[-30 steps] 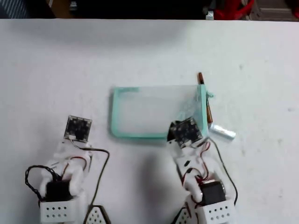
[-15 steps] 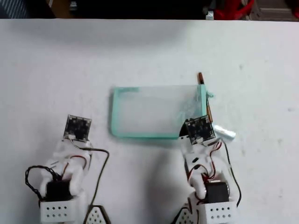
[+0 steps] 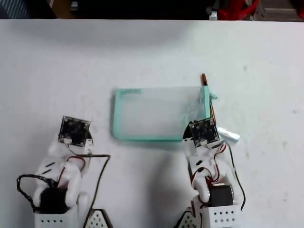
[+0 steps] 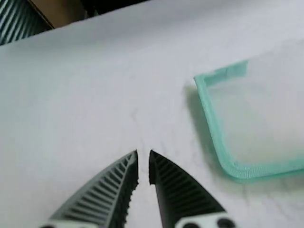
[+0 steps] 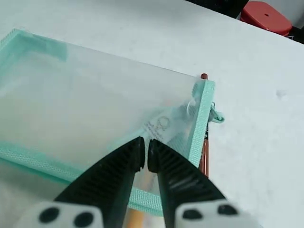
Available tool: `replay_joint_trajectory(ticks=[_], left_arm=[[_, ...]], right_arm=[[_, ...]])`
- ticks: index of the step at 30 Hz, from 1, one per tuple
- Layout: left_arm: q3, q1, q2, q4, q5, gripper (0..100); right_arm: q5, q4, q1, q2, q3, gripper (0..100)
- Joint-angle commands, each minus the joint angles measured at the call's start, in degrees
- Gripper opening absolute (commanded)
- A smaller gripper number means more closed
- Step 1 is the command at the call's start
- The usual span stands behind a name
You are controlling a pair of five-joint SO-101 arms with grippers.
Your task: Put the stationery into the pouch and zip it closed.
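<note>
Pouch point(image 3: 159, 114): lay flat mid-table point(image 3: 142, 52), clear with a teal border. Pencil point(image 5: 204, 153) along its 3 o'clock edge; small white stick point(image 3: 228, 135) just beside, at 4 o'clock. Right gripper point(image 5: 146, 154): hung over the pouch's 4 o'clock corner, jaws pinched almost together, nothing seen between. Left gripper point(image 4: 143, 168): sat at 8 o'clock, apart from the pouch, likewise pinched, empty.

Clear pouch point(image 3: 152, 114) flat, pencil point(image 3: 204, 79) alongside
</note>
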Motion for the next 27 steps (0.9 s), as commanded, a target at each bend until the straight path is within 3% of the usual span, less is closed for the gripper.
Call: replay_joint_trajectory(ticks=[1,5,9,12,20,27], left_arm=[[-7.38,0.84,-0.4,-2.55,0.62,6],[-12.4,4.26,-0.4,-6.86,3.96,6],[-13.27,15.08,-0.04,-9.76,4.92,6],[-13.45,21.67,3.56,-10.81,1.49,6],[-18.2,22.37,30.37,-23.12,3.87,6],[-21.1,22.64,44.35,-23.74,6.59,6]], right_arm=[[0.53,-0.84,0.48,-0.66,-1.41,2.8],[0.53,-0.84,0.48,-0.66,-1.41,2.8],[0.53,-0.57,0.48,-0.66,-1.41,2.8],[0.62,-0.48,0.48,-0.66,-1.41,2.8],[0.62,-0.84,0.48,-0.66,-0.7,2.8],[0.18,-6.37,3.74,-0.66,1.41,2.8]])
